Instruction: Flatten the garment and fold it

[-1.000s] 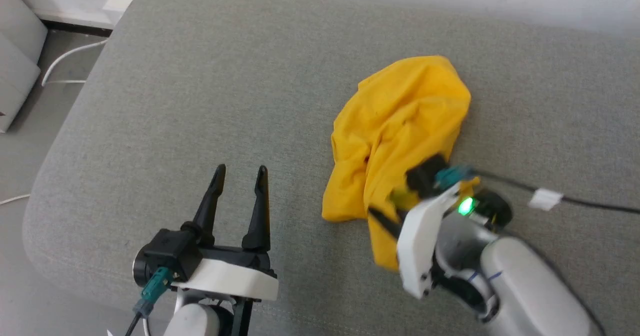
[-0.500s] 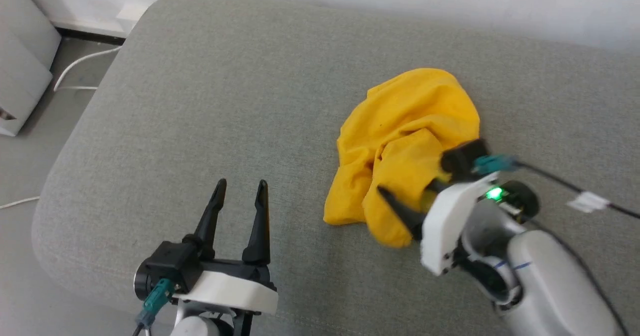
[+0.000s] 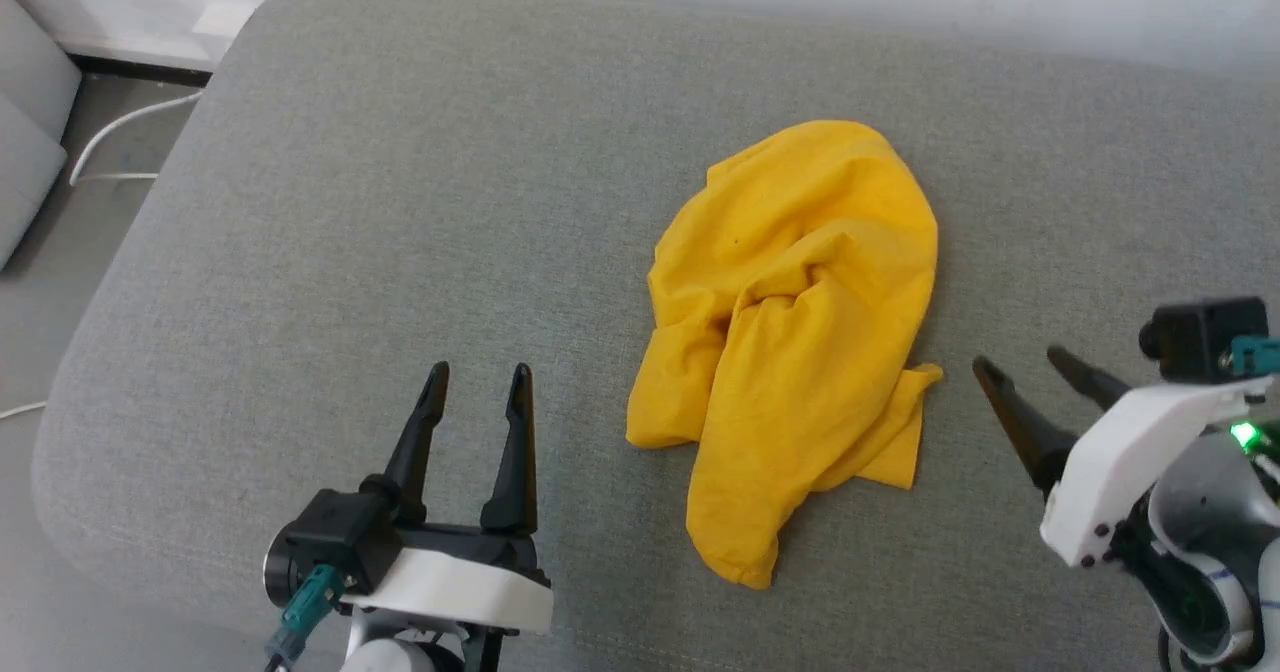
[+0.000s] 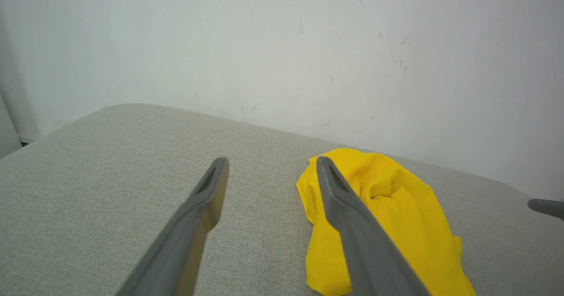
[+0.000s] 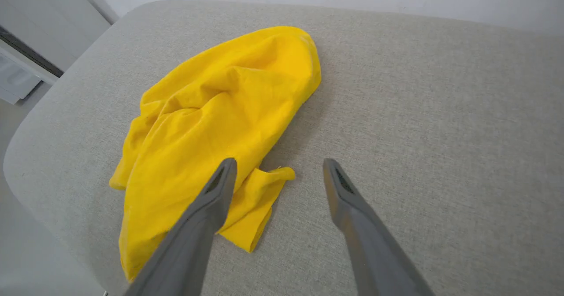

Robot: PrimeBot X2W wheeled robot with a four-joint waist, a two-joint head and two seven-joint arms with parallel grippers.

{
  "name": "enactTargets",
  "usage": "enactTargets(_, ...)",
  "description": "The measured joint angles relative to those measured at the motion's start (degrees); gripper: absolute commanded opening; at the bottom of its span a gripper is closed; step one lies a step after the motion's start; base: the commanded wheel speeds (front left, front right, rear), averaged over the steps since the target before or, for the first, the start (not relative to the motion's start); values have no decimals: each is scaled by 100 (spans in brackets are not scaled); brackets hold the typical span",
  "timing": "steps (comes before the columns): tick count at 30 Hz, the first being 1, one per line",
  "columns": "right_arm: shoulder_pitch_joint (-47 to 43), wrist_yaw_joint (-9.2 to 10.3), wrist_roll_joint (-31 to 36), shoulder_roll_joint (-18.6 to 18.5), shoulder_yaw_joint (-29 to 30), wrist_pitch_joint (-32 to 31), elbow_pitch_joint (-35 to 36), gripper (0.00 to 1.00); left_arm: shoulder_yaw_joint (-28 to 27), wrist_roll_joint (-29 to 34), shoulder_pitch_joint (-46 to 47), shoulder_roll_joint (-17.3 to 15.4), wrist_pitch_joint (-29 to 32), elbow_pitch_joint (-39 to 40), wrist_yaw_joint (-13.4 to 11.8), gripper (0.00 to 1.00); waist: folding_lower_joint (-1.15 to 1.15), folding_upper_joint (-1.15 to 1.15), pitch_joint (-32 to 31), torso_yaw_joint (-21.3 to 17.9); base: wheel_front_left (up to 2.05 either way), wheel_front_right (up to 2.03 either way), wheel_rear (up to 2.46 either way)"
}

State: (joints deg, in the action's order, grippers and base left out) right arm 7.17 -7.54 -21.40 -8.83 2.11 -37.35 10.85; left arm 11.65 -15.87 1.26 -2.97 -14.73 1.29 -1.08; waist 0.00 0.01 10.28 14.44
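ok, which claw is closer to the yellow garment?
Right claw: its open tips sit just beside a corner flap of the yellow garment; left claw stands farther off.

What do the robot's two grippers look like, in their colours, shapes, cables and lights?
Both the left gripper and the right gripper have two long black fingers tapering to points, set on a black base with a white cover. A teal connector with a dark cable plugs into the left one. The right one also bears a teal plug and a small green light.

Garment (image 3: 800,332): thin matt cloth, creased. Cushion (image 3: 400,202): coarse woven fabric, matt. Left pincer (image 3: 478,372): matt dark plastic.
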Motion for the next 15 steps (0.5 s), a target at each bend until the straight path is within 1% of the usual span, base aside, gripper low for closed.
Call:
enactTargets(2,-153,0,56,14,21,-48,31,100,-8,0,2,0,0,5,1,100,0,0,51,-8,0,0,0)
enactTargets(4,-244,0,207,-58,-78,-41,26,100,-12,0,7,-1,0,12,2,100,0,0,113,-10,0,0,0)
enactTargets(7,-253,0,370,-169,-299,-7,-159,100,-1,-1,40,-1,0,14,2,100,0,0,209,-2,0,0,0)
enactTargets(11,-163,0,577,-311,-597,190,-622,100,56,-25,166,0,0,10,3,100,0,0,312,64,0,0,0)
enactTargets(15,109,0,691,-337,-845,387,-1180,100,93,-40,249,-1,0,-7,2,100,0,-1,373,199,0,0,0)
